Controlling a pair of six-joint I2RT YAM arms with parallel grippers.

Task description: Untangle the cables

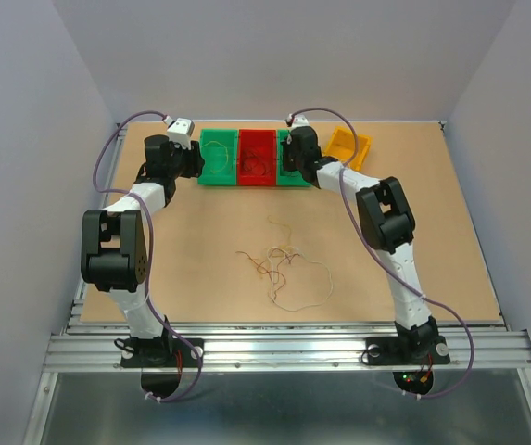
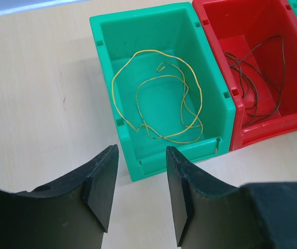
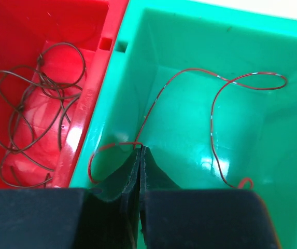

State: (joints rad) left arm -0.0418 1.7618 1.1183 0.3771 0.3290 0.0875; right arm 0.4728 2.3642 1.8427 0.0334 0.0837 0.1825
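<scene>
A loose tangle of thin cables [image 1: 282,262] in brown, beige, orange and yellow lies at the table's middle. My left gripper [image 2: 141,154] is open and empty, just left of the left green bin [image 2: 132,150], which holds a yellow wire [image 2: 158,98]; it also shows in the top view [image 1: 194,158]. My right gripper [image 3: 140,150] is shut, pinching a thin red wire [image 3: 214,106] at its tips, low inside the right green bin [image 3: 132,83]; it also shows in the top view [image 1: 291,159].
A red bin [image 1: 257,139] between the two green bins holds brown wires [image 3: 29,119]. A yellow bin [image 1: 348,146] stands at the right end of the row, tilted. Walls enclose the table on three sides.
</scene>
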